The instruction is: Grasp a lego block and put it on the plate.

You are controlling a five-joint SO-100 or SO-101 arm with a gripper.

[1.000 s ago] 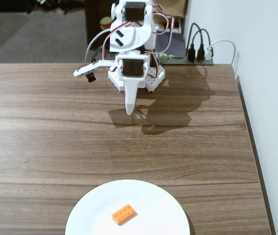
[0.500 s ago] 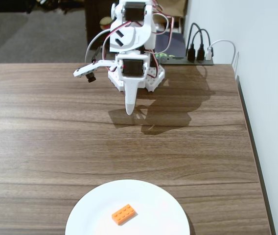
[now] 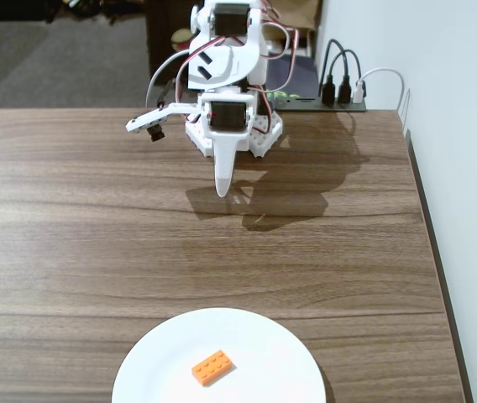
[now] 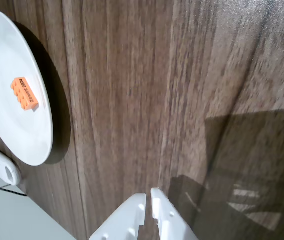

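The orange lego block (image 3: 214, 367) lies on the white plate (image 3: 163, 361), well apart from the pincer (image 3: 222, 191), which hangs clenched and empty over the bare wooden surface (image 3: 70, 235) near the arm's base.

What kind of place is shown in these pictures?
Probably a home or office desk used for hobby robotics: a wood-grain table against a white wall, grey carpet behind it, and a cabled hub beside the small arm.
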